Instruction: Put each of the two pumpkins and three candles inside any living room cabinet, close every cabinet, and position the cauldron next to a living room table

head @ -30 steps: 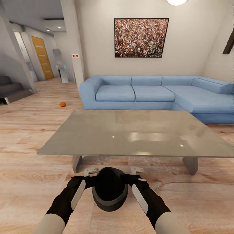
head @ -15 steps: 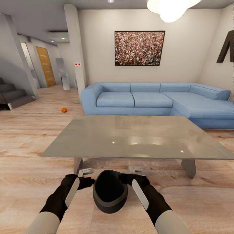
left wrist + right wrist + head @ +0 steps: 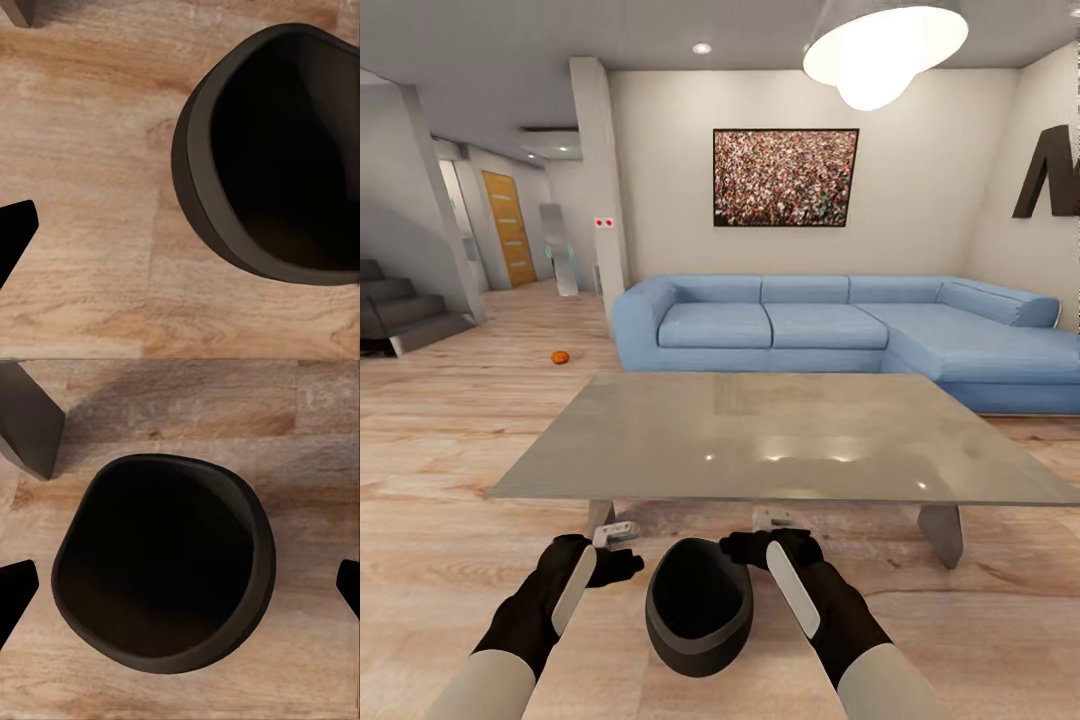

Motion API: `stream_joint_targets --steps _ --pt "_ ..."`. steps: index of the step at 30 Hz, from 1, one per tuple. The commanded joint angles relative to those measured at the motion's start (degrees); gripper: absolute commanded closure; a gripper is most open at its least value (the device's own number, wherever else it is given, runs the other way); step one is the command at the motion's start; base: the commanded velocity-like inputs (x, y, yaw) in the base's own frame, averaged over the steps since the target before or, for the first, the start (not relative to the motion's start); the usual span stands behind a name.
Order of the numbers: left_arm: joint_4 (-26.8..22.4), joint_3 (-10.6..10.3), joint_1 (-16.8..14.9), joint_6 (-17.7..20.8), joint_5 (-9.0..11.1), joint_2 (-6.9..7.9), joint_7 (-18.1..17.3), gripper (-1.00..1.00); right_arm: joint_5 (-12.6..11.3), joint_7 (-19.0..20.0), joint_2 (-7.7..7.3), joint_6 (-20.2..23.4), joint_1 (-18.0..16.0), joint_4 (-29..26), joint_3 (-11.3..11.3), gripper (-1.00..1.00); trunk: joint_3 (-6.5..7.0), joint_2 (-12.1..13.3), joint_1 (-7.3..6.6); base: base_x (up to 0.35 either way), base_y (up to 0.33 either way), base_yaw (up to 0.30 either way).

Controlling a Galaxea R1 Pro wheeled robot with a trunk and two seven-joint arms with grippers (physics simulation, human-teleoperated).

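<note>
The cauldron (image 3: 698,603) is sitting on the floor just before the grey surface (image 3: 780,437), between the spread left pincer (image 3: 616,532) and spread right pincer (image 3: 772,519), neither touching it. The right wrist view is showing its dark mouth (image 3: 161,585) whole, the left wrist view cutting it off. Farther off, a pumpkin (image 3: 560,357) is lying on the floor beside the blue sofa (image 3: 840,330).

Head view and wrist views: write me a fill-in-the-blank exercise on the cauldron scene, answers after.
1. The black cauldron stands on the ____ floor.
2. It sits in front of the grey ____.
3. A small orange ____ lies on the floor left of the blue sofa.
4. The right gripper hangs above the cauldron with its jaws ____.

Answers: wooden; table; pumpkin; open
</note>
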Motion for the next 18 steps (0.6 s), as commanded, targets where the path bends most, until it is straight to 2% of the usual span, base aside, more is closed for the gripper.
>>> stream_joint_targets --steps 1,10,14,18 --pt "-0.1 -0.1 0.0 0.2 0.6 0.02 0.6 -1.0 -0.6 -0.6 0.0 0.3 0.0 -0.1 0.0 -1.0 0.17 0.0 -0.03 0.0 0.0 0.0" --pt "-0.1 -0.1 0.0 0.2 0.6 0.07 0.6 -1.0 -0.5 -0.5 0.0 0.7 0.0 -0.1 0.1 -1.0 2.16 0.1 -0.27 -0.062 0.0 0.0" --pt "-0.1 -0.1 0.0 0.2 0.6 0.07 0.6 -1.0 -0.5 -0.5 0.0 0.7 0.0 -0.2 0.1 -1.0 3.05 0.2 -0.37 -0.227 0.0 0.0" --pt "-0.1 -0.1 0.0 0.2 0.7 0.07 0.6 -1.0 -0.5 -0.4 0.0 0.7 0.0 -0.2 0.2 -1.0 3.77 1.7 -1.21 -0.313 0.0 0.037"
